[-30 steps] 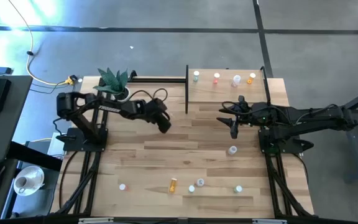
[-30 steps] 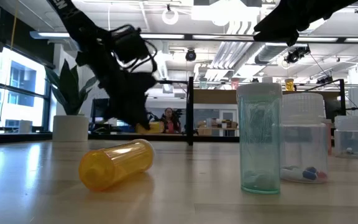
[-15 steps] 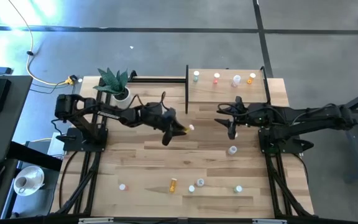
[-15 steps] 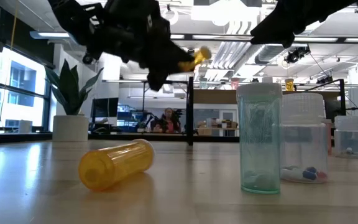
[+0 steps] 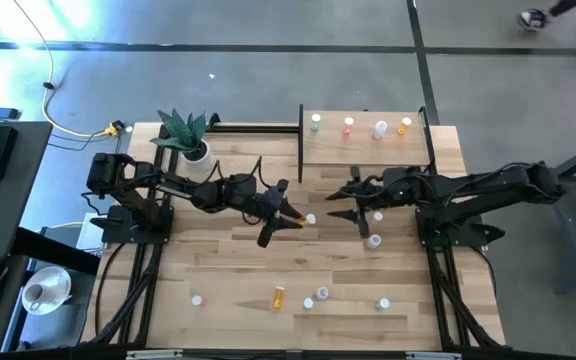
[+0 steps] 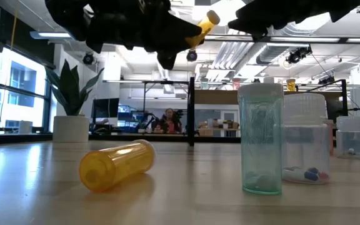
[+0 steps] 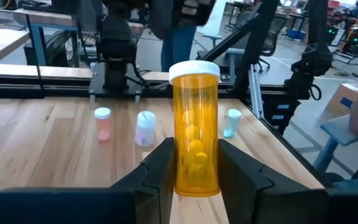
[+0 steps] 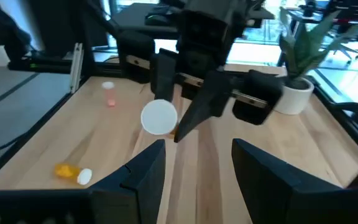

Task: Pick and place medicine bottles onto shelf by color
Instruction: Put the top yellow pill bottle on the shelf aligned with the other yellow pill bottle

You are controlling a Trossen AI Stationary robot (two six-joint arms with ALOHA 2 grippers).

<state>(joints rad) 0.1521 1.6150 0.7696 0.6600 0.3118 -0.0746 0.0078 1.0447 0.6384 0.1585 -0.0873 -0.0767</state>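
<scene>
Left pincer [image 5: 293, 215] has been advancing toward mid-surface, clenched on the orange pill bottle [image 7: 195, 129]. Right pincer [image 5: 343, 196], released, is moving in just opposite, facing its cap. Judgement: align jaws around the cap end before release; shelf [image 5: 363, 150] lies beyond.

Four bottles [image 5: 360, 126] stand in a row on the shelf [image 5: 363, 150] at one o'clock; perhaps five more [image 5: 308, 298] lie along the surface [image 5: 218, 250] at six o'clock.
</scene>
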